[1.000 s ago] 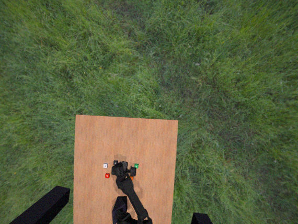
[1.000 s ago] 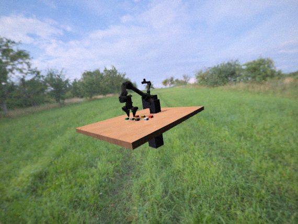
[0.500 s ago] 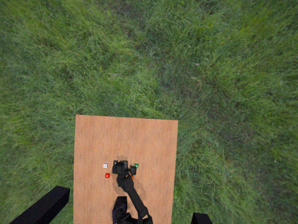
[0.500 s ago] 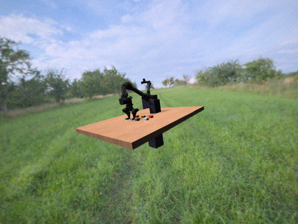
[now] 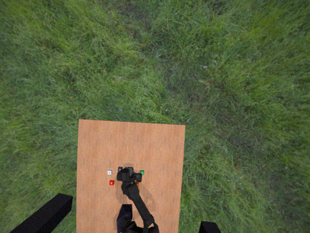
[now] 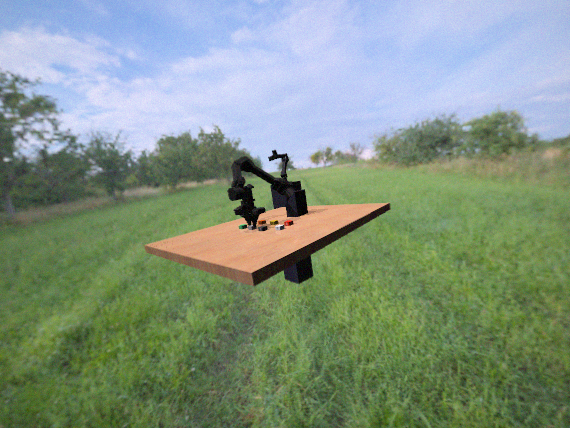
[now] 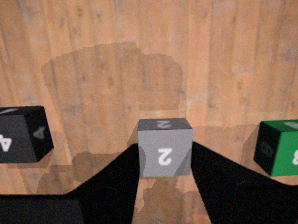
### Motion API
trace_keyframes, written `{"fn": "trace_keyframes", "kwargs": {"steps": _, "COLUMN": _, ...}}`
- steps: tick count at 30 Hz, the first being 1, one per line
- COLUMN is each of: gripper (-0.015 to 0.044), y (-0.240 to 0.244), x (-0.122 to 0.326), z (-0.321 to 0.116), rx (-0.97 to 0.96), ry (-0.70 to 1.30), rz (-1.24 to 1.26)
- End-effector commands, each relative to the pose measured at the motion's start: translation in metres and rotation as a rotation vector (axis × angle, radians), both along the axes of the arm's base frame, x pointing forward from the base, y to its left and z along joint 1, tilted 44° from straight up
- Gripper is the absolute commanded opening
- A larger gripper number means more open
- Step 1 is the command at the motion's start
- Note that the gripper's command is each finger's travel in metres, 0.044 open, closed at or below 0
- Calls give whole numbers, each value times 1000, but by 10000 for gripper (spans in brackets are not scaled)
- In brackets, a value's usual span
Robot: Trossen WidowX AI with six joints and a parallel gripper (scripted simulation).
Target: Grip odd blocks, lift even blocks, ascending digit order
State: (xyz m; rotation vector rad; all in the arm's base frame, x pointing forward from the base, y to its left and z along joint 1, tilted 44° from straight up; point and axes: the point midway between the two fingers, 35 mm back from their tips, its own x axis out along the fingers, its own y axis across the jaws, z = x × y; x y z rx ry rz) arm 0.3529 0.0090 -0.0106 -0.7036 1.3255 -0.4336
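Observation:
My gripper (image 6: 252, 225) (image 7: 163, 148) points down and is shut on the grey block (image 7: 165, 152), which shows a 2. The block is at or very near the table surface; a small gap below it cannot be ruled out. The black block (image 5: 120, 169) (image 6: 262, 228) (image 7: 17, 135), showing a 4, and the green block (image 5: 142, 172) (image 6: 242, 227) (image 7: 281, 150), showing an 8, stand on either side, clear of the fingers. A white block (image 5: 109, 172) (image 6: 279, 227), a red block (image 5: 111, 182) (image 6: 288, 223), an orange block (image 5: 137, 184) (image 6: 262, 222) and a yellow block (image 6: 273, 222) stand further off, digits unreadable.
The wooden table (image 5: 98, 144) (image 6: 210, 252) carries the blocks. The arm hides the grey and yellow blocks in the top view and partly covers the orange one. A second black arm (image 6: 284, 167) stands at the far side in the exterior view.

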Motion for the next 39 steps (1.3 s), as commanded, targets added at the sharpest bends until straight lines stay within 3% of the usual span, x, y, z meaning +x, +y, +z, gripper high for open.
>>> {"fn": "trace_keyframes", "kwargs": {"steps": 1, "gripper": 120, "y": -1, "x": -1, "z": -1, "rx": -6, "ry": 5, "rz": 3}}
{"fn": "trace_keyframes", "kwargs": {"steps": 39, "gripper": 120, "y": 1, "x": -2, "z": 2, "rx": -6, "ry": 5, "rz": 3}}
